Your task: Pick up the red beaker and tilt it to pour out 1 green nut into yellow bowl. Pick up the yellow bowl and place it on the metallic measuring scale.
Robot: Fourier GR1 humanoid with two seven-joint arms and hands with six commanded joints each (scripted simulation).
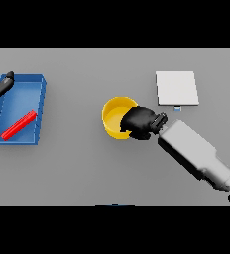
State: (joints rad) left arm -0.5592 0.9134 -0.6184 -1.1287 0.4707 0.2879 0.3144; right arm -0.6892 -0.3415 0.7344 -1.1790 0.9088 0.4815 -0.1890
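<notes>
We are holding the yellow bowl (116, 117) by its rim with our right hand (138, 122); it might tip before reaching the scale (176, 88).

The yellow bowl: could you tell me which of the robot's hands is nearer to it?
The right hand: it sits over the yellow bowl's right rim, fingers curled on it. The left hand is far off at the blue tray's upper left corner.

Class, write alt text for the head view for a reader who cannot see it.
The right hand grips the yellow bowl at its right rim, left of the metallic scale. The left hand hovers over a blue tray holding the red beaker.
</notes>
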